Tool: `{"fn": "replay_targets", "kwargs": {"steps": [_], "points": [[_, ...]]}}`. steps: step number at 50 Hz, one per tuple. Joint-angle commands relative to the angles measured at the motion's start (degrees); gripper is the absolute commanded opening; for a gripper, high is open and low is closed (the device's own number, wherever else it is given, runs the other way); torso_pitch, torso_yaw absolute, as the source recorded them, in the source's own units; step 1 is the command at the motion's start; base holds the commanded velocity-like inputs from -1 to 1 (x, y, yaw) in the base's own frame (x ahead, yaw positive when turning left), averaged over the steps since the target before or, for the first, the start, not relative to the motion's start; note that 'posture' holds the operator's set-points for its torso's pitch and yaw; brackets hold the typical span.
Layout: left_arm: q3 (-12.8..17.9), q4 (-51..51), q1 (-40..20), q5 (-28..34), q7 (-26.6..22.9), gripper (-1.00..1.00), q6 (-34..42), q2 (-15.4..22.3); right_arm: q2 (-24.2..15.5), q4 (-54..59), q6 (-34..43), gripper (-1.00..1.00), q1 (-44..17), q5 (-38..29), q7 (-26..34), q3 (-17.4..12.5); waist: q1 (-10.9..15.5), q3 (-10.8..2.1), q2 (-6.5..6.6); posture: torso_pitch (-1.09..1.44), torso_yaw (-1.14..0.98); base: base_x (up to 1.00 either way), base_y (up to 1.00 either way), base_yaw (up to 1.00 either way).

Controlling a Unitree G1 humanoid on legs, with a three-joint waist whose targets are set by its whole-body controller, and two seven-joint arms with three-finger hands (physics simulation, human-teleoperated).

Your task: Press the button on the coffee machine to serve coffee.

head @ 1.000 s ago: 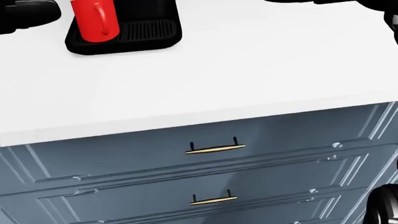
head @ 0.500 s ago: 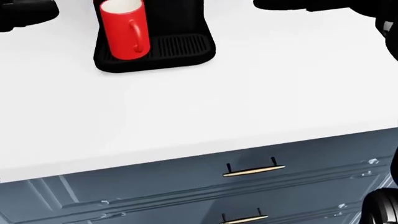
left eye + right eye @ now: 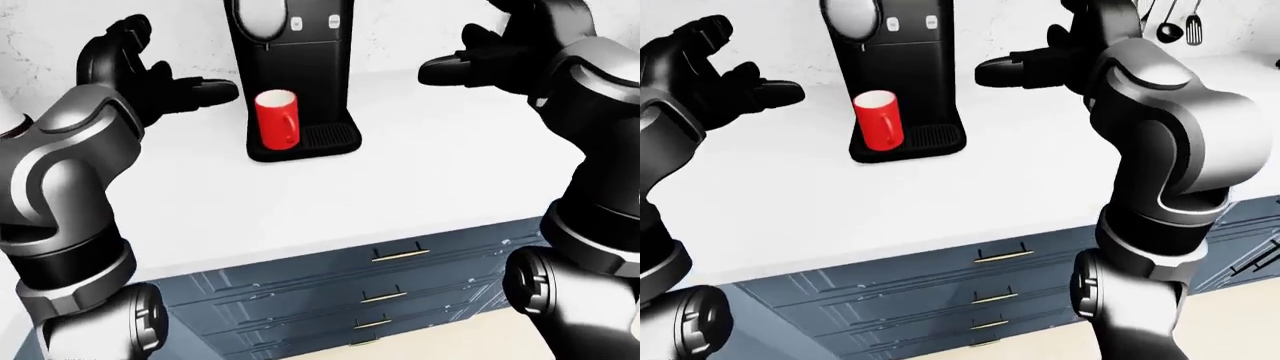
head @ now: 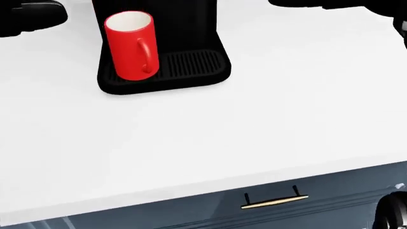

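A black coffee machine (image 3: 292, 67) stands on the white counter (image 3: 330, 187), with two small pale buttons (image 3: 333, 22) on its upper face. A red mug (image 3: 277, 120) sits on its drip tray (image 4: 191, 67), left side, handle to the right. My left hand (image 3: 165, 82) is open, raised to the left of the machine. My right hand (image 3: 480, 60) is open, raised to the right of the machine at button height, apart from it. Neither hand touches anything.
Blue-grey drawers with brass handles (image 3: 400, 253) run under the counter edge. Hanging kitchen utensils (image 3: 1175, 22) show at the top right of the right-eye view. A pale marbled wall (image 3: 40, 37) stands behind the counter.
The head camera has tilted up: the machine and mug slid down and right in the head view, and the lower drawers left the picture. The hands stay at the top corners.
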Motion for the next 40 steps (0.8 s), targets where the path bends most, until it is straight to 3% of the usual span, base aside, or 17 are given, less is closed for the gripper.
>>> {"fn": "replay_targets", "kwargs": {"steps": [1, 3, 5, 6, 8, 12, 14, 15, 16, 18, 19, 22, 28, 40], "points": [[0.5, -1.5, -2.0, -0.2, -0.3, 1.0, -1.5, 0.6, -0.8, -1.0, -2.0, 1.0, -1.4, -0.2, -0.4, -0.7, -0.1, -1.01, 0.26, 0.0, 0.0, 0.12, 0.0, 0.0], [0.4, -1.6, -2.0, -0.1, -0.2, 1.0, -1.4, 0.5, -1.0, -1.0, -2.0, 1.0, -1.4, 0.0, -0.4, -0.7, 0.1, -1.12, -1.37, 0.0, 0.0, 0.12, 0.0, 0.0], [0.3, -1.4, -2.2, 0.0, -0.2, 1.0, -1.5, 0.3, -1.2, -0.9, -2.0, 1.0, -1.7, 0.1, -0.4, -0.7, 0.5, -1.67, -4.61, 0.0, 0.0, 0.16, 0.0, 0.0], [0.3, -1.3, -2.2, 0.1, -0.2, 1.0, -1.6, 0.3, -1.2, -0.9, -2.0, 1.0, -1.7, 0.2, -0.5, -0.7, 0.5, -1.46, -3.81, 0.0, 0.0, 0.16, 0.0, 0.0], [0.2, -1.1, -2.4, 0.2, -0.3, 1.0, -1.8, 0.2, -1.0, -1.2, -1.8, 1.0, -1.5, 0.3, -0.7, -0.6, 0.4, -1.19, -3.97, 0.0, 0.0, 0.16, 0.0, 0.0], [0.7, -1.6, -2.2, 0.0, -0.2, 1.0, -1.1, 0.5, -0.9, -0.9, -2.5, 1.0, -1.0, 0.3, -0.7, -0.2, 0.1, -1.16, -2.11, 0.0, 0.0, 0.16, 0.0, 0.0], [0.7, -1.6, -1.9, 0.1, -0.3, 1.0, -1.4, 0.5, -0.8, -0.7, -2.8, 1.0, -0.8, 0.0, -0.7, 0.3, -0.1, 0.35, -1.23, 0.0, 0.0, 0.07, 0.0, 0.0], [0.7, -1.6, -1.8, 0.1, -0.3, 1.0, -1.5, 0.4, -0.9, -0.8, -2.8, 1.0, -0.4, -0.2, -0.4, 0.7, -0.5, 0.44, -1.16, 0.0, 0.0, 0.0, 0.0, 0.0], [0.7, -1.7, -1.5, 0.1, -0.4, 1.0, -1.6, 0.3, -0.6, -1.0, -2.7, 1.0, 0.0, -0.5, -0.3, 1.1, -0.8, 0.26, -0.32, 0.0, 0.0, 0.0, 0.0, 0.0], [0.7, -1.9, -1.2, 0.0, -0.3, 1.0, -1.7, 0.3, -0.3, -1.2, -2.3, 1.0, -0.1, -0.8, 0.0, 1.2, -1.2, -0.6, 2.77, 0.0, 0.0, 0.0, 0.0, 0.0], [0.7, -1.9, -0.8, 0.1, -0.4, 1.0, -1.9, 0.2, -0.2, -0.9, -2.6, 1.0, -0.2, -1.1, 0.0, 1.0, -1.1, 0.08, 0.18, 0.0, 0.0, 0.0, 0.0, 0.0], [1.0, -2.0, -0.6, 0.1, -0.5, 1.0, -1.9, 0.4, -0.1, -0.6, -2.5, 1.0, -0.6, -1.6, 0.2, 1.1, -0.7, -0.83, 0.05, 0.0, 0.0, 0.0, 0.0, 0.0], [0.8, -1.8, -0.3, 0.2, -0.5, 1.0, -2.3, 0.3, 0.5, -1.2, -2.4, 1.0, -0.1, -2.1, 0.2, 0.6, -0.2, -0.8, -0.66, 0.0, 0.0, 0.0, 0.0, 0.0], [0.6, -1.8, -0.5, 0.4, -0.4, 1.0, -2.3, -0.1, -0.1, -1.2, -2.7, 1.0, -0.7, -2.2, -0.1, 0.1, -0.1, -0.68, -0.63, 0.0, 0.0, 0.0, 0.0, 0.0]]}}
